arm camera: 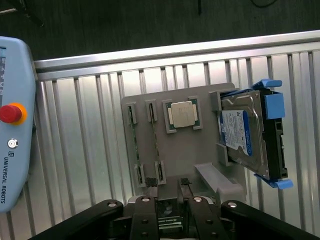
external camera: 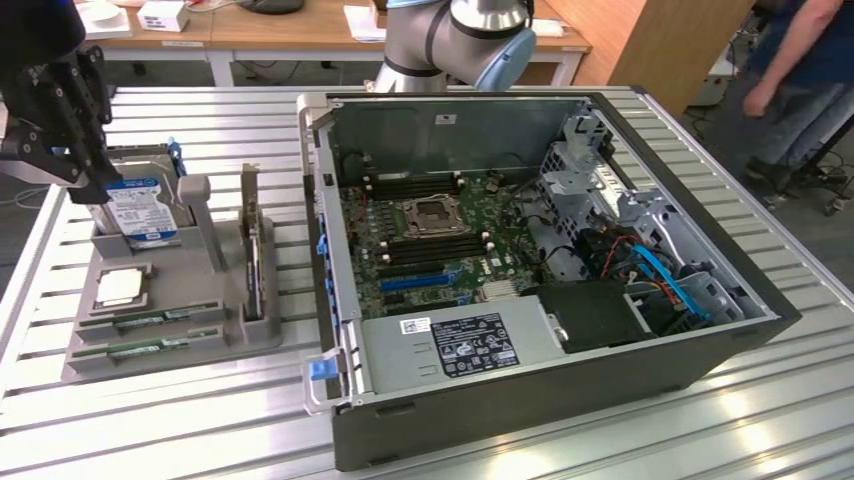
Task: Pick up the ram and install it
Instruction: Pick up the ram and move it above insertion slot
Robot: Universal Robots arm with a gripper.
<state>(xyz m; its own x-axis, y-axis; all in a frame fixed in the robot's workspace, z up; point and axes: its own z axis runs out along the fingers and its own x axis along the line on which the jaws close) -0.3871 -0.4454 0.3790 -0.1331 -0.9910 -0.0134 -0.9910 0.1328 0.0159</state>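
In the exterior view, the gripper [external camera: 80, 170] hangs at about 10 o'clock in the picture, above the far end of a gray tray [external camera: 200, 285]. The tray sits on the metal table [external camera: 160, 420], at 9 o'clock from the big open computer case [external camera: 534, 420]. The ram [external camera: 140, 320] is a thin green stick. It stands on its edge in a slot of the tray, at 6 o'clock from the gripper and well apart from it. A second green stick [external camera: 134, 347] sits in the next slot, just beside the first. A small silver chip [external camera: 120, 287] lies in the tray between the ram and a hard drive [external camera: 140, 212] with a blue and white sticker. Inside the case is a green board [external camera: 494, 215]. A person [external camera: 801, 60] stands at 2 o'clock.

In the wrist view, the gripper [arm camera: 169, 192] looks down on the tray [arm camera: 175, 150]. Its two fingers [arm camera: 151, 192] stand a little apart and hold nothing. The ram [arm camera: 155, 142] and the second green stick [arm camera: 134, 145] rest in their slots, beside the silver chip [arm camera: 181, 114]. The hard drive [arm camera: 245, 135] stands on the other side of the chip. A pale blue control box [arm camera: 15, 150] with a red button [arm camera: 10, 112] sits off to the side, well apart from the tray.
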